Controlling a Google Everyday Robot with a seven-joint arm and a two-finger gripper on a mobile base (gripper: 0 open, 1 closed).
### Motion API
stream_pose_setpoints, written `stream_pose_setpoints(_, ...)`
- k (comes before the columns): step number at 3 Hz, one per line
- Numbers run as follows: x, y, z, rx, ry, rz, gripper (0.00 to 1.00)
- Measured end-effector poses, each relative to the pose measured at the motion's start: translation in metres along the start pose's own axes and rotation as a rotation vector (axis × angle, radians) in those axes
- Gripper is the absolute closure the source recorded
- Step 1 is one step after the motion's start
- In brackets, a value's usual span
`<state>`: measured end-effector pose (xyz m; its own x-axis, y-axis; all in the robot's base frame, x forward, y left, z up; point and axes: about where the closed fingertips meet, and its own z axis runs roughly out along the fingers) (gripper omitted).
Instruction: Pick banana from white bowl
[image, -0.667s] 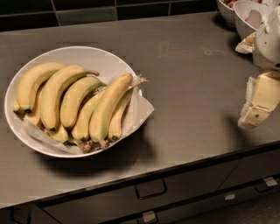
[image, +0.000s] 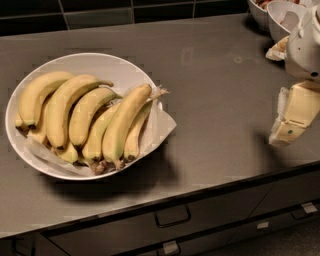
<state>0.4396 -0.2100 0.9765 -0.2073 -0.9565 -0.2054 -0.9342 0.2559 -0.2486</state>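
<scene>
Pincer (image: 286, 131) unmoved, right of 1 white bowl (image: 102, 64), about 8 bananas (image: 64, 106)

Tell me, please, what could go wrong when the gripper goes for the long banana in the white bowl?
1. The banana lies pressed between other bananas, so the gripper, far to the right above the counter, may catch a neighbour too.
2. The paper liner under the fruit may lift with it.
3. The white bowl could slide if pushed sideways.

Banana (image: 124, 124): longest, near-straight, yellow, stem end green-tinged, right side of white bowl (image: 100, 62); gripper (image: 290, 127) far right.
</scene>
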Motion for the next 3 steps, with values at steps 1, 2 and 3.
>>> stream_pose_setpoints(1, -0.036, 0.005, 0.015, -0.043, -0.004, -0.103, 0.0)
stream_pose_setpoints(2, -0.084, 0.011, 0.022, -0.082, -0.02, -0.248, 0.0)
stream_pose_setpoints(3, -0.126, 0.017, 0.017, -0.08, -0.058, -0.376, 0.0)
